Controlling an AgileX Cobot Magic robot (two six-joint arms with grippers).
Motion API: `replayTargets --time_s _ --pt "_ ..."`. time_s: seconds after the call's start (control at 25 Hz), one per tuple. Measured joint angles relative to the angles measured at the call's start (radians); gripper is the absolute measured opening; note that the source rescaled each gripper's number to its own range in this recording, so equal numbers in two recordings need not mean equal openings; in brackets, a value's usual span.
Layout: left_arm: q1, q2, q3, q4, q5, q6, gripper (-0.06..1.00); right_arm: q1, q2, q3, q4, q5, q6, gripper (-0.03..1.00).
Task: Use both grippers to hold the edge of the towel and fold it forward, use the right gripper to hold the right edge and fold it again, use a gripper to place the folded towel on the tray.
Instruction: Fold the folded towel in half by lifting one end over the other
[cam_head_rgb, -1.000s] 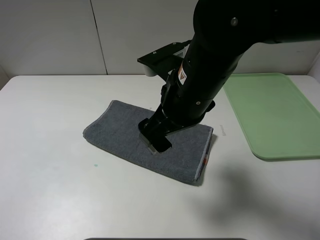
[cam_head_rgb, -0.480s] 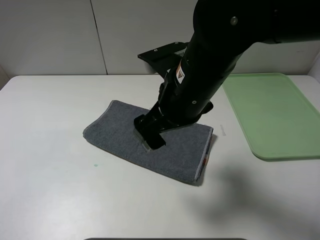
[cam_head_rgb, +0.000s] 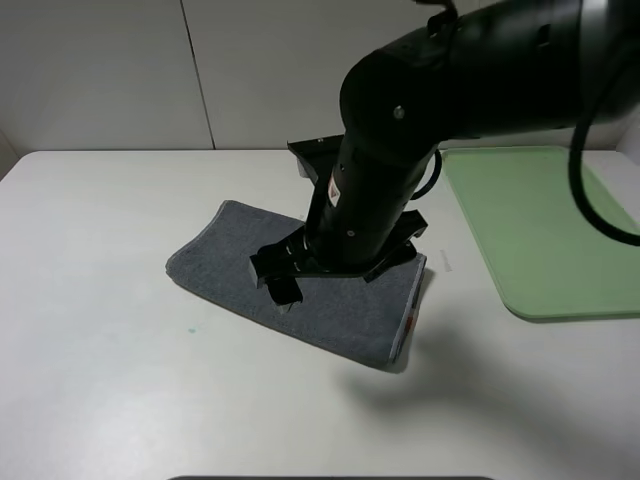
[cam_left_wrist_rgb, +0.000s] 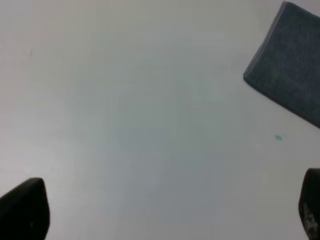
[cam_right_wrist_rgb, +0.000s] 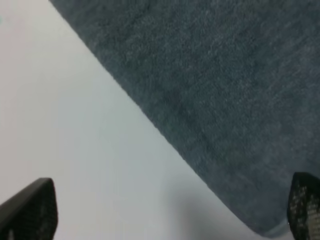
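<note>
Reaching down over the folded grey towel (cam_head_rgb: 350, 310), the right gripper (cam_head_rgb: 283, 290) is spread wide and holds nothing — the left gripper (cam_left_wrist_rgb: 165, 212) likewise. The towel lies on the white table (cam_head_rgb: 100, 350), apart from the green tray (cam_head_rgb: 540, 230) on its right.

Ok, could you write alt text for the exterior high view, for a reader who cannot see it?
A black robot arm reaches in from the right, its right pincer low over a grey folded towel on a white table. A green tray lies to the right.
</note>
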Motion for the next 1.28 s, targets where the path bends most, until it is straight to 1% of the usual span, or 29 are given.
replayTargets --time_s 0.12,0.2,0.76,0.88,1.04,1.28 --pt "0.000 -0.025 0.000 0.001 -0.001 0.000 1.00 -0.008 0.040 0.000 -0.012 -0.034 0.069 1.00" --pt "0.001 -0.052 0.000 0.002 0.000 0.000 1.00 -0.029 0.052 0.000 -0.012 -0.038 0.097 1.00" --pt "0.003 -0.059 0.000 0.002 0.000 0.000 1.00 -0.256 0.078 0.000 -0.020 -0.030 0.150 1.00" --pt "0.003 -0.059 0.000 0.002 0.000 0.000 1.00 -0.276 0.100 0.000 -0.027 -0.034 0.162 1.00" --pt "0.003 -0.059 0.000 0.002 0.000 0.000 1.00 -0.276 0.132 0.000 -0.049 -0.035 0.193 1.00" --pt "0.003 -0.059 0.000 0.002 0.000 0.000 1.00 -0.276 0.209 0.000 -0.055 -0.040 0.199 1.00"
